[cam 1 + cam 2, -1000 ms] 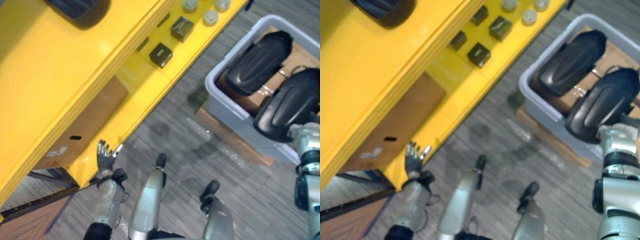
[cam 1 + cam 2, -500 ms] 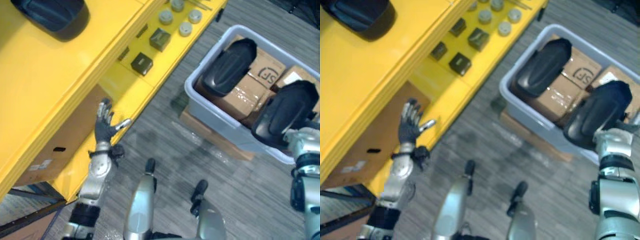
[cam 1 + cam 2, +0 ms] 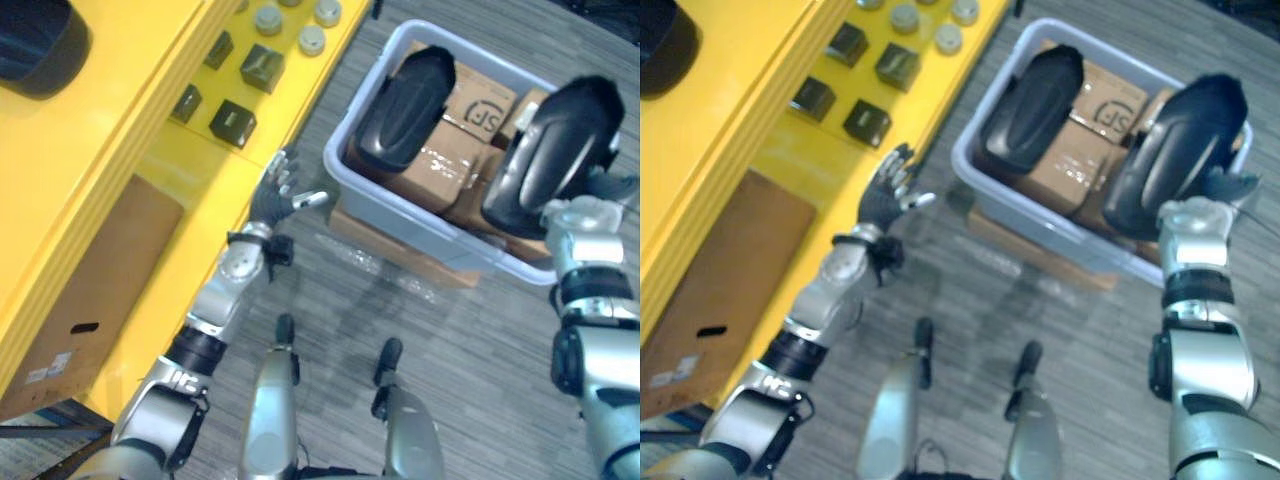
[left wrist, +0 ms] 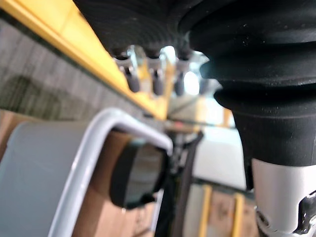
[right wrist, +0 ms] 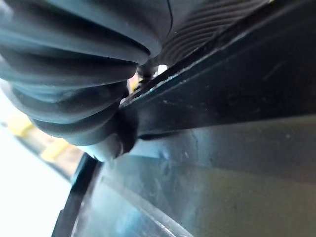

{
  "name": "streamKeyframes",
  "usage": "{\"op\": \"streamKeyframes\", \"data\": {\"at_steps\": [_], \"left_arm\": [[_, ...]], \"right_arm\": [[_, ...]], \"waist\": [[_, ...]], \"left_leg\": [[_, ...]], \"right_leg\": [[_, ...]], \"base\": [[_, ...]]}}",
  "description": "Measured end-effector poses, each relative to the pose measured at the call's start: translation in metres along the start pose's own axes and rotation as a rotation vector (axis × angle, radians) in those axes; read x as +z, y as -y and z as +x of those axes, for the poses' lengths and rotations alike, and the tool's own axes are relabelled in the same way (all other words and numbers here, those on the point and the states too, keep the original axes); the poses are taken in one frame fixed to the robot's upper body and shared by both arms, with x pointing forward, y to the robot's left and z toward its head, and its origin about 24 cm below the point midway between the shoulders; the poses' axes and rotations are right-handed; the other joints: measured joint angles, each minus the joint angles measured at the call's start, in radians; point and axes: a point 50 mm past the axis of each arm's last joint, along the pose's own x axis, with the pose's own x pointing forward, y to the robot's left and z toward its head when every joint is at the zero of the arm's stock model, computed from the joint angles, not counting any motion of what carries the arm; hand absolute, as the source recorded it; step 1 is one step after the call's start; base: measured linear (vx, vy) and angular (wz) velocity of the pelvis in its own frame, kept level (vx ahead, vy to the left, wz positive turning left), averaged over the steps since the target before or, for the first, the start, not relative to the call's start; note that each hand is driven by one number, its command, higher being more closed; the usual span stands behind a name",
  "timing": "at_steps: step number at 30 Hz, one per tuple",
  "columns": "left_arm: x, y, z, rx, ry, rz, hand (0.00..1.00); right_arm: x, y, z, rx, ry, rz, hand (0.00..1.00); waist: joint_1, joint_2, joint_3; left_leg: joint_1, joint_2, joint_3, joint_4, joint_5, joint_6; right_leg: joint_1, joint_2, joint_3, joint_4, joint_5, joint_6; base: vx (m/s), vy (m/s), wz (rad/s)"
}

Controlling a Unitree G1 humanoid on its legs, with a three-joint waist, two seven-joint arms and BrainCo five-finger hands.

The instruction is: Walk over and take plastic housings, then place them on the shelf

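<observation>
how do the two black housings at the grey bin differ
The left housing lies on the cardboard boxes inside the grey bin, untouched; the right housing is up against the right hand, over the bin's rim. Both are black, oval and ribbed.

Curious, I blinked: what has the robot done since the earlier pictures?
The left hand, open, has swung forward along the yellow shelf towards the grey bin; the view shifted too. The right hand stays against a black plastic housing; the other housing stays in the bin.
</observation>
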Motion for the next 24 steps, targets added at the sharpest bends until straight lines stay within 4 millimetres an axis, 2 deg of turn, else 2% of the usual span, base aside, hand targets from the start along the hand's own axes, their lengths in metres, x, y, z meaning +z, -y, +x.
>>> {"op": "streamKeyframes", "data": {"at_steps": [3,7,13,18,24], "left_arm": [[-0.003,0.007,0.001,-0.017,-0.023,-0.039,0.0],[-0.008,0.007,0.007,-0.039,-0.073,-0.054,0.0],[-0.005,0.004,0.021,-0.07,-0.118,-0.116,0.0],[-0.012,0.004,0.021,-0.106,-0.18,-0.296,0.0],[-0.019,0.008,0.023,-0.145,-0.241,-0.445,0.0]], "right_arm": [[0.023,0.001,-0.002,-0.027,0.111,0.041,1.0],[0.047,-0.005,-0.013,-0.009,0.283,0.036,1.0],[0.058,-0.011,-0.02,0.012,0.407,0.007,1.0],[0.067,-0.015,-0.026,0.051,0.527,-0.011,1.0],[0.068,-0.024,-0.04,0.122,0.656,-0.073,1.0]], "waist": [[-0.011,0.0,0.0],[-0.025,0.0,0.0],[-0.05,-0.002,-0.001],[-0.079,-0.009,-0.001],[-0.092,-0.026,-0.002]], "left_leg": [[0.003,0.0,0.001,0.0,0.0,0.0],[0.029,0.0,0.017,-0.005,0.0,0.0],[0.066,-0.003,0.041,-0.024,0.004,0.0],[0.113,-0.001,0.052,-0.053,0.012,-0.006],[0.165,0.0,0.061,-0.081,0.016,-0.009]], "right_leg": [[0.0,0.0,0.003,0.005,0.0,0.0],[0.004,-0.002,0.024,0.018,-0.001,-0.001],[0.013,-0.006,0.045,0.03,-0.003,-0.002],[0.042,-0.004,0.054,0.024,-0.006,-0.003],[0.084,-0.002,0.057,0.01,-0.005,-0.003]], "base": [[0.0,0.0,0.0],[0.01,0.004,-0.09],[-0.01,0.009,-0.1],[0.01,-0.002,-0.06],[0.02,0.002,-0.02]]}}
